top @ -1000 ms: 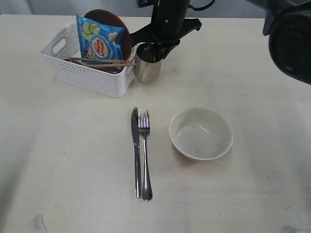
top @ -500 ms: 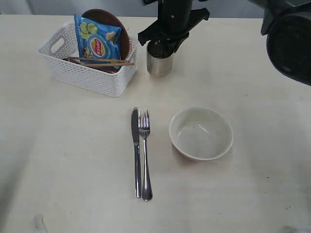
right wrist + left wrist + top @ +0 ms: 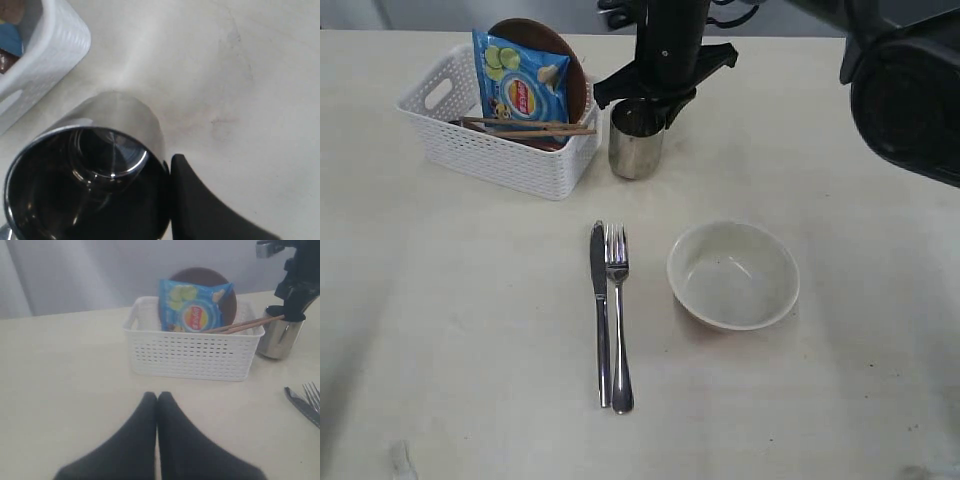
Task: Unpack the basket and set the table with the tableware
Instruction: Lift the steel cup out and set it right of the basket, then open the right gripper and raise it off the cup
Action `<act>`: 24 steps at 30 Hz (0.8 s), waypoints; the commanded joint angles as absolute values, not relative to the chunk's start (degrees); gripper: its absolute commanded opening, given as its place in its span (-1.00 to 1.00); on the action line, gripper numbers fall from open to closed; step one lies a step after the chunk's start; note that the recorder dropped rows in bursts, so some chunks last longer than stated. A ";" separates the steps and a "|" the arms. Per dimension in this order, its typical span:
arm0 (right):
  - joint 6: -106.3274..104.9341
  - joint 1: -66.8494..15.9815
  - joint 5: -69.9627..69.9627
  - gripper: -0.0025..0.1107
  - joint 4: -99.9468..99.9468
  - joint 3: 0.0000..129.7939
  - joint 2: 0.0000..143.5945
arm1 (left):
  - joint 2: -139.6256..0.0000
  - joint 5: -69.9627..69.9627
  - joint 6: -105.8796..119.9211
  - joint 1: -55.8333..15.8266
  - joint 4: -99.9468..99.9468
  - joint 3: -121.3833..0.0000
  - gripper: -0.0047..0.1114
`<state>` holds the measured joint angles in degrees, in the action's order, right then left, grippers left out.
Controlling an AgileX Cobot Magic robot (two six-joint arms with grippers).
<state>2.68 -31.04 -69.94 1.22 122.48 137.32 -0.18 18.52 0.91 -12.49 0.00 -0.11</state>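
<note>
Pale cream worktop point(image 3: 470, 300) with faint grain fills the exterior view. At its far left stands a white rectangular plastic basket point(image 3: 500, 160) with lattice sides. It holds a blue chip bag point(image 3: 525, 85), a small round brown plate point(image 3: 550, 35) propped on edge behind the bag, and brown wooden chopsticks point(image 3: 530, 125) laid across the rim. Near the middle lie a steel knife point(image 3: 600, 310) and a steel fork point(image 3: 618, 320) close side by side, with a cream round bowl point(image 3: 733, 275) just beside them.

A polished steel cup point(image 3: 636, 145) hangs or stands upright just beside the basket's near right corner; whether its base touches the worktop I cannot tell. The right pincer point(image 3: 645, 100) is clamped narrowly on the cup's rim, one dark finger point(image 3: 200, 205) against the outside wall. The left pincer point(image 3: 157, 397) is closed tight on nothing, high over the worktop short of the basket.

The cup looks rigid, light and thin-walled, and its smooth metal is likely slippery. A one-sided rim pinch could let it swing or slide, so it probably wants to be kept vertical and set down flat, perhaps near the bowl.
</note>
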 commanded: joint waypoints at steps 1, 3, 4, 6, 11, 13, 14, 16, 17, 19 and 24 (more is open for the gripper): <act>2.08 -30.74 -69.96 -0.69 1.60 122.52 137.23 | 0.00 18.30 0.77 -12.36 0.00 0.00 -0.92; 2.08 -30.74 -69.96 -0.40 1.60 122.52 136.71 | 0.00 18.30 0.77 -12.36 0.00 0.00 -0.92; 2.08 -30.74 -69.96 -0.28 1.60 122.52 136.45 | 0.00 18.30 0.77 -12.36 0.00 0.00 -0.92; 2.08 -30.74 -69.96 -0.12 1.60 122.52 135.80 | 0.00 18.30 0.77 -12.36 0.00 0.00 -0.92; 2.08 -30.74 -69.96 -0.11 2.24 122.52 133.61 | 0.00 18.30 0.77 -12.36 0.00 0.00 -0.92; 2.30 -30.74 -69.96 -0.11 2.64 122.52 132.35 | 0.00 18.30 0.77 -12.36 0.00 0.00 -0.92; 2.29 -30.74 -69.96 -0.11 2.78 122.52 131.63 | 0.00 18.30 0.77 -12.36 0.00 0.00 -0.92; 2.45 -30.74 -69.96 -0.11 2.78 122.40 129.99 | 0.00 18.30 0.77 -12.36 0.00 0.00 -0.92; 2.47 -30.60 -69.96 -0.11 2.78 122.13 129.17 | 0.00 18.30 0.77 -12.36 0.00 0.00 -0.92; 3.24 -30.07 -69.96 -0.11 2.57 121.01 127.58 | 0.00 18.30 0.77 -12.36 0.00 0.00 -0.92; 4.60 -26.60 -69.96 -0.11 0.00 114.29 122.62 | 0.00 18.30 0.77 -12.36 0.00 0.00 -0.92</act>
<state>4.18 -28.83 -69.94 1.58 117.63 125.40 -0.18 18.52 0.91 -12.49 0.00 -0.11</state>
